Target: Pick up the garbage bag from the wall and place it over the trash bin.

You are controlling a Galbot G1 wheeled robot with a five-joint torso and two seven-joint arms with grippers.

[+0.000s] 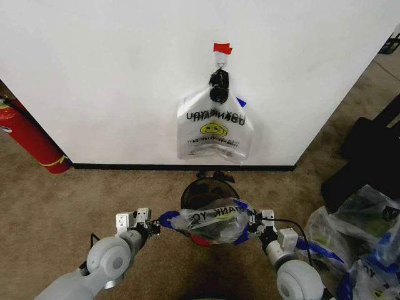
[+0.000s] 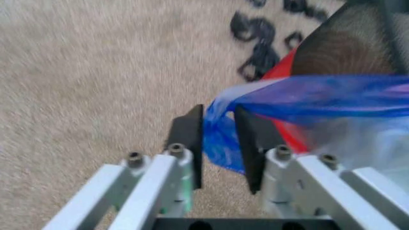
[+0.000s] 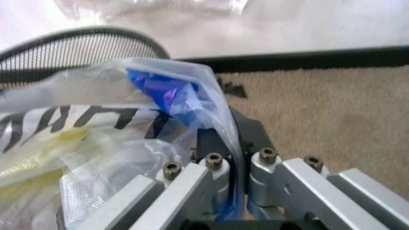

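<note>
The garbage bag, translucent with blue handles and black lettering, is stretched between my two grippers just above the trash bin, a black mesh basket on the carpet in front of the wall. My left gripper is opening around the bag's blue handle; the bin's mesh and red base lie just beyond it. My right gripper is shut on the bag's other blue edge, with the bin's rim behind the plastic.
A whitish smiley-face bag hangs from a hook under red tape. A red fire extinguisher stands at the left wall. Stuffed clear-and-blue bags and dark items crowd the right. Black scraps lie on the carpet.
</note>
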